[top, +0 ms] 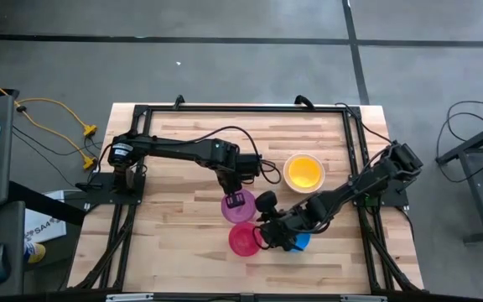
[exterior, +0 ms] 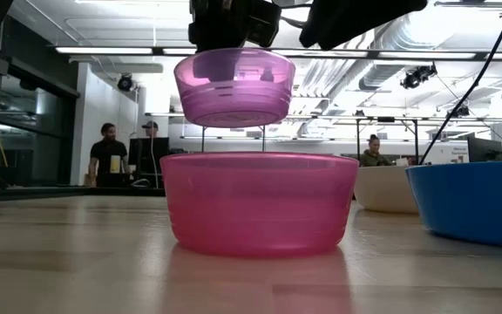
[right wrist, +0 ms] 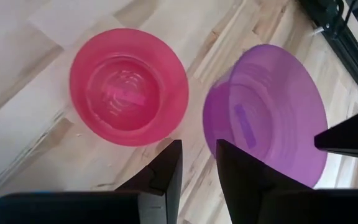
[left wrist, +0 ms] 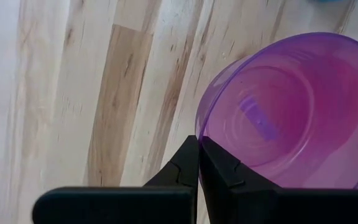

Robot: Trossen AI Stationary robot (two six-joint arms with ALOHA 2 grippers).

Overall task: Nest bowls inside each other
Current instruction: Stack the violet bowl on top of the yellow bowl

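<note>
My left gripper (top: 238, 200) is closed tightly on the rim of the purple bowl (top: 237, 207), and I hold this bowl up in the air. From the low view the purple bowl (exterior: 234, 87) hangs upright above the pink-red bowl (exterior: 259, 202), and there is a clear gap between the two; they do not touch. In my left wrist view my two fingers (left wrist: 211, 167) are pressed together on the near edge of the purple bowl (left wrist: 291, 112), and the wood of the table passes under it.

The pink-red bowl (top: 243, 239) stands on the table (top: 166, 210), near the front edge and close to its middle. It is empty inside.

My right gripper (top: 273, 236) is just beside the pink-red bowl, on its right side, high over the table. Its fingers (right wrist: 166, 168) are apart and I see nothing between them; in the right wrist view the pink-red bowl (right wrist: 128, 94) and the purple bowl (right wrist: 272, 112) lie beyond them, side by side.

The blue bowl (top: 300, 242) is under my right arm, a little to the right of the pink-red one, and mostly hidden from above. In the low view the blue bowl (exterior: 478, 201) stands on the table.

The yellow bowl (top: 303, 172) sits inside the white bowl (top: 289, 162), nearer to the back edge, on the right half of the table.
</note>
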